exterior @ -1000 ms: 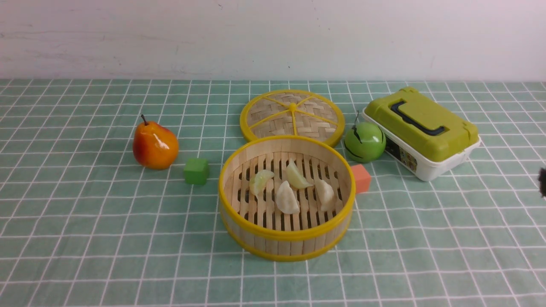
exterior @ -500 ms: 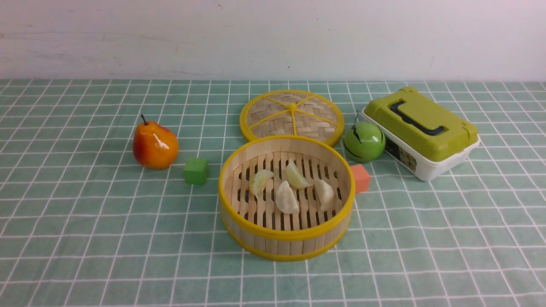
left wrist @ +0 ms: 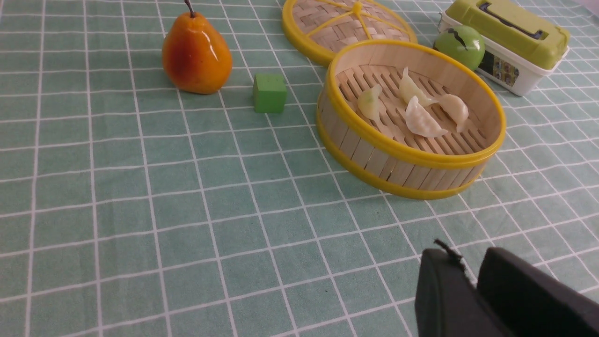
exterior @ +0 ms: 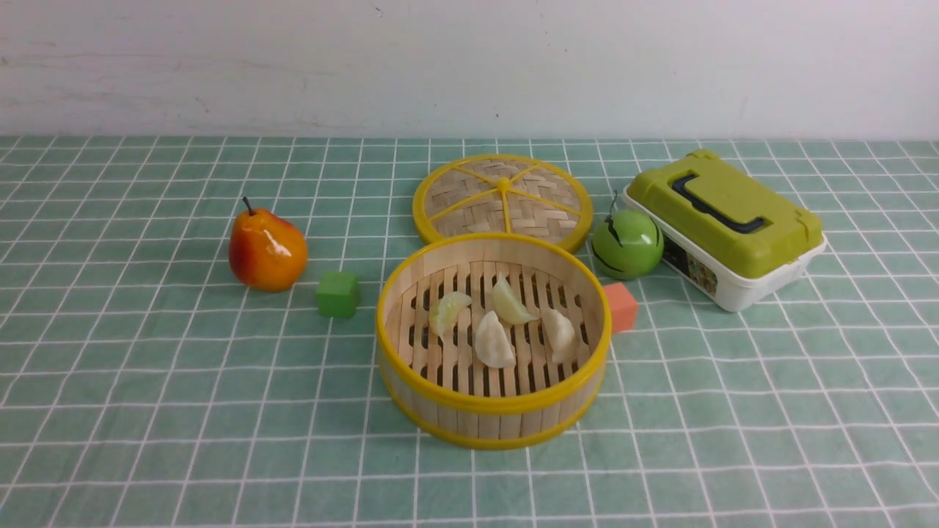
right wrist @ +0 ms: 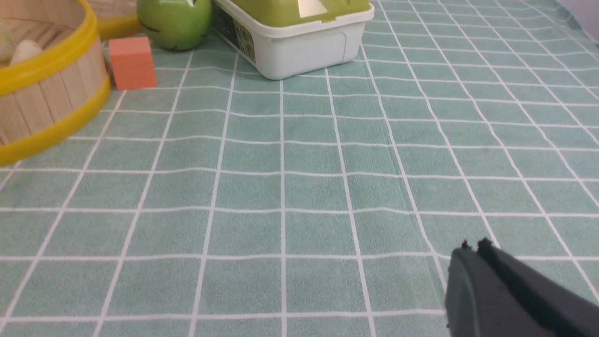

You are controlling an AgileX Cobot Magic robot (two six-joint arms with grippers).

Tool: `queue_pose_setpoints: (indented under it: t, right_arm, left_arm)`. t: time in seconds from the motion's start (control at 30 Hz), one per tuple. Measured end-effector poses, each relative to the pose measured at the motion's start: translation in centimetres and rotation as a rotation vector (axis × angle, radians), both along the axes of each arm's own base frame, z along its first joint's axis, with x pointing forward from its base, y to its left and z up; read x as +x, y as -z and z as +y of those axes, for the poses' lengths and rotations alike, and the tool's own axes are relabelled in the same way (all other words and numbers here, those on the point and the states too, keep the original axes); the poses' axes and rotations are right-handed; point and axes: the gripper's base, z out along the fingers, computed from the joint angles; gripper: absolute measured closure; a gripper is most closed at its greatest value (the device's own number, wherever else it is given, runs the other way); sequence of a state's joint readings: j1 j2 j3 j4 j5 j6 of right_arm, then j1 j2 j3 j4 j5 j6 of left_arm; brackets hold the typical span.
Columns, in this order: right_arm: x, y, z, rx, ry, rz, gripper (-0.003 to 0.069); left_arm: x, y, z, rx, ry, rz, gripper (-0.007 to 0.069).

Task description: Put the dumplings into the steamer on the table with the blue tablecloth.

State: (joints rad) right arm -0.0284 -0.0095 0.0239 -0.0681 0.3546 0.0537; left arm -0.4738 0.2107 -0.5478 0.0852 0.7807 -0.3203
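While no arm is seen in the front view, four small pleated whitish dumplings are shown lying on the slatted floor of the round bamboo steamer with yellow rims, which stands near the middle of the teal-green grid tablecloth. None is seen left on the cloth, so the task is judged complete. The flat woven lid lies just beyond the steamer.

From the left wrist view, the left gripper is held well apart from the steamer, its dark fingers set narrowly apart and empty.

From the right wrist view, the right gripper is seen pressed shut on nothing, to the right of the steamer.
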Motion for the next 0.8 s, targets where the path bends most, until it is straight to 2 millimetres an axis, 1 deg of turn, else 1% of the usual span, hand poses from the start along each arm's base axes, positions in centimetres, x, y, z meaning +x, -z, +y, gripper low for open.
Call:
queue_pose_setpoints:
  t: [0.8]
  right_arm:
    - [-0.07, 0.03, -0.01, -0.01, -0.002, 0.019, 0.0668]
  left_arm:
    - [-0.01, 0.06, 0.03, 0.005, -0.001, 0.005, 0.0494]
